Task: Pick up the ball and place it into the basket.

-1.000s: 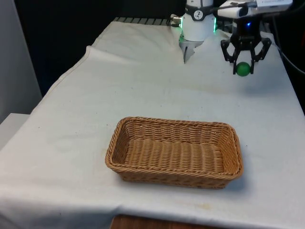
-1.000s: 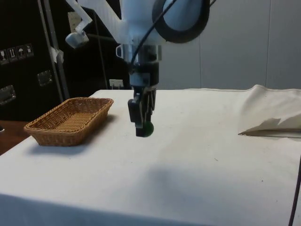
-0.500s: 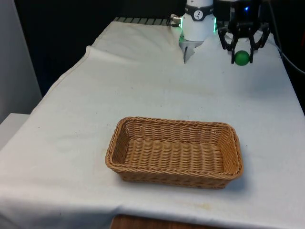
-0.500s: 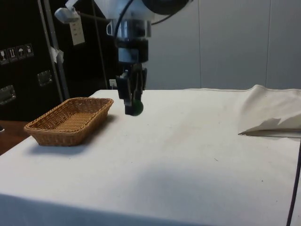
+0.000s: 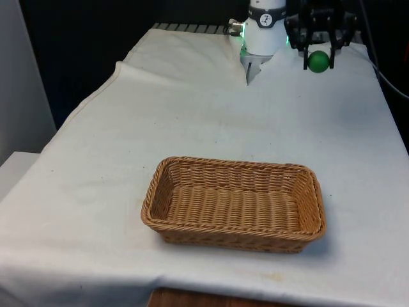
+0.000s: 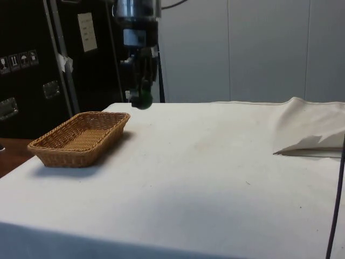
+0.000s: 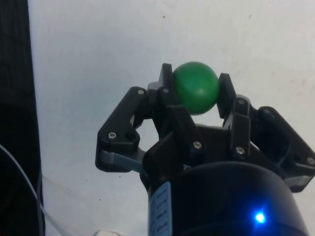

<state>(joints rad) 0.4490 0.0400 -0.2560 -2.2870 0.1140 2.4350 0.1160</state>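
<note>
A green ball [image 5: 318, 61] hangs high above the cloth at the far end, on the front view's right. My black gripper [image 5: 319, 56] is shut on it. The side view has the ball [image 6: 142, 99] well above the table, just past the basket's far end. The wrist view has the ball [image 7: 195, 87] pinched between the two fingers [image 7: 227, 94] over bare white cloth. The brown wicker basket [image 5: 153, 192] rests on the table near the front edge, with nothing inside, and lies low at the side view's left [image 6: 49, 147].
White cloth [image 5: 192, 115] covers the whole table. A rumpled fold of cloth [image 6: 312, 137] rises at the side view's right. The table's edges drop off on the front view's left and right. Dark cabinets stand behind the basket in the side view.
The gripper has lifted the ball clearly higher over the last second. In the side view it has also travelled left, toward the basket. The basket has stayed put.
</note>
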